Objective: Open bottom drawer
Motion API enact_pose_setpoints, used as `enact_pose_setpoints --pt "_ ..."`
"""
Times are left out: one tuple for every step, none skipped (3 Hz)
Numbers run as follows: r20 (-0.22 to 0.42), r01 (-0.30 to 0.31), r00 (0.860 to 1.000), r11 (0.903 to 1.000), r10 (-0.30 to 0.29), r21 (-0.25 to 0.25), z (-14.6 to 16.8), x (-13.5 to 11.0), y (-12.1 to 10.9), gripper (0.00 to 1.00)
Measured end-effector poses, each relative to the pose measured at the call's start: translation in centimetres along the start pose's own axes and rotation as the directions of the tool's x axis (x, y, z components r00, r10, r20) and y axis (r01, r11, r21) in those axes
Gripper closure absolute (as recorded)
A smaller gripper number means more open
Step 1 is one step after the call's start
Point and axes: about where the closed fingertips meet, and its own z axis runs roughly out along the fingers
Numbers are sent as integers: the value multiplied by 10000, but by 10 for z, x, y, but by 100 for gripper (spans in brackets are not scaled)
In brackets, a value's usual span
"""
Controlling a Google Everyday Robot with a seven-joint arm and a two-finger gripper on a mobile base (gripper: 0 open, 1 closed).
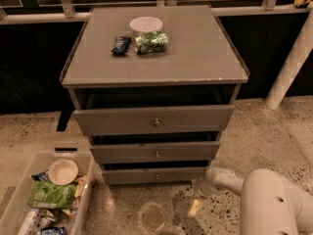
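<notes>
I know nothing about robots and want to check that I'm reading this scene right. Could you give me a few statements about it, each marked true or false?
1. The gripper is on the knob of the bottom drawer. False: it hangs low near the floor, to the right of the knob and apart from it.
2. A green bag lies on the cabinet. True.
3. The bin stands to the right of the cabinet. False: it stands on the floor to the left.
4. A bowl lies in the bin. True.
</notes>
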Motion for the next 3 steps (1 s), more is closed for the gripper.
enact_pose_setpoints --pt "331 1321 9908 9911 -1315 -156 -1 -7 -13 0" --pt "355 2262 9736 9740 -2257 -118 0 -8 -13 0" --pt "121 2094 9777 9773 -2099 334 -6 -7 -10 0"
